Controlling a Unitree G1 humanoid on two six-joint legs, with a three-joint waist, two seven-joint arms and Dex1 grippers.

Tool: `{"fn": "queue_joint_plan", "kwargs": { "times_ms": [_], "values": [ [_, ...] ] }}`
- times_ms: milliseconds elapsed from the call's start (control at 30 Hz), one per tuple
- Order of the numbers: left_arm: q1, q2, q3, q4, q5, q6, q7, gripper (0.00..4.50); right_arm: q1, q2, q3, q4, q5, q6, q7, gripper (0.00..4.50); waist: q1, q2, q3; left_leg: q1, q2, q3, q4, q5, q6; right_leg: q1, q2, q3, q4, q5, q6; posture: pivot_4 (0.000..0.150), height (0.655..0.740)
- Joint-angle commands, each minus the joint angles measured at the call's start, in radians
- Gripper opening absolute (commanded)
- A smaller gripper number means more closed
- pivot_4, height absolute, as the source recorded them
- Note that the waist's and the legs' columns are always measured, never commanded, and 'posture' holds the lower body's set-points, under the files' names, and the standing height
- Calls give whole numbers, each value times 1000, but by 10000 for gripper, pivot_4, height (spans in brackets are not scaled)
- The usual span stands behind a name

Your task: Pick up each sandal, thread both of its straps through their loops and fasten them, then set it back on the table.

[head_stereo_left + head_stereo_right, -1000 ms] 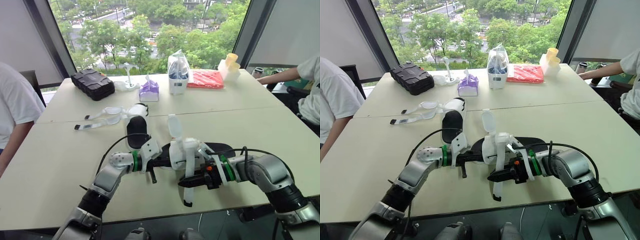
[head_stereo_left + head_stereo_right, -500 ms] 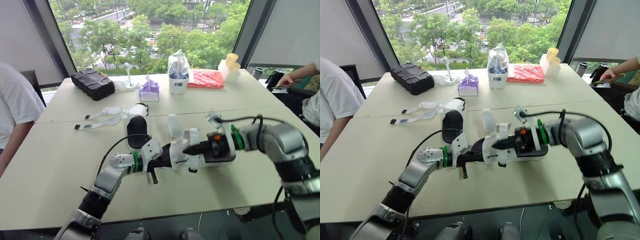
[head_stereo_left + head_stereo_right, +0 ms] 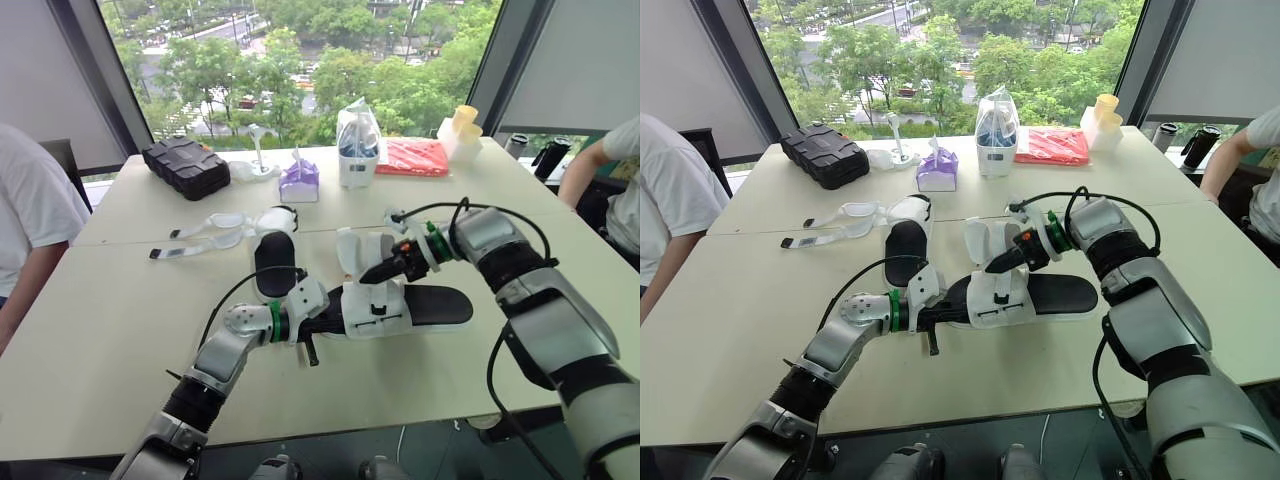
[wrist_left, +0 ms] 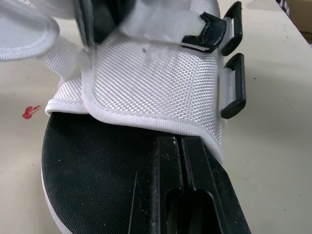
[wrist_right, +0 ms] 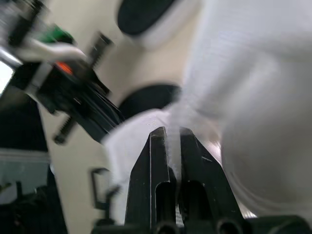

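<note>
On beige table point(image 3: 100, 300), woven white sandal point(image 3: 372, 305).

Black case point(image 3: 185, 167), purple pouch point(image 3: 298, 180), clear bag point(image 3: 357, 145), red packet point(image 3: 411, 157), yellow cups point(image 3: 461, 130); white-shirted person point(image 3: 30, 215) at left.

Treat the middle of the table point(image 3: 100, 320) as blocked. The sandal point(image 3: 430, 303) occupies it, with the left gripper point(image 3: 335, 318) resting shut on its insole and the right gripper point(image 3: 368, 273) pinching a strap point(image 3: 347, 250). Just behind, the second sandal point(image 3: 272, 255) and loose straps point(image 3: 205, 240) bar the left side. A black case point(image 3: 185, 168), purple pack point(image 3: 298, 182), bag point(image 3: 357, 148), red packet point(image 3: 412, 158) and cups point(image 3: 460, 132) line the far edge. You find bare tabletop along the near edge and right of the sandal. A person point(image 3: 30, 210) sits at the left side, another person point(image 3: 622, 150) at the right.
</note>
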Motion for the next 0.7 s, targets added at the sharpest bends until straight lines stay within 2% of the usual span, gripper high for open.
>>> {"fn": "queue_joint_plan", "kwargs": {
  "times_ms": [33,333,533,700],
  "values": [
    [25,11,-17,-7,16,16,8,0,-16,0,-5,26,-78,-99,31,104,0,0,0,0,0,0,0,0,0,0,0,0,0,0,0,1500,7400],
    [28,17,-15,-20,11,27,13,0,-42,-5,-82,29,-118,-141,87,104,-3,0,0,0,0,0,-1,0,-1,-1,1,0,1,0,0,1500,7400],
    [24,17,-13,-19,8,28,14,0,-29,-12,-109,-24,-122,-110,113,104,-4,0,0,0,0,0,-1,0,-1,-1,1,1,1,0,0,1500,7400],
    [28,22,-9,-24,3,32,8,0,17,-40,-104,-137,-85,-63,113,104,-3,1,0,0,0,0,-1,0,-1,-2,0,1,1,0,0,1500,7400]
  ]
}}
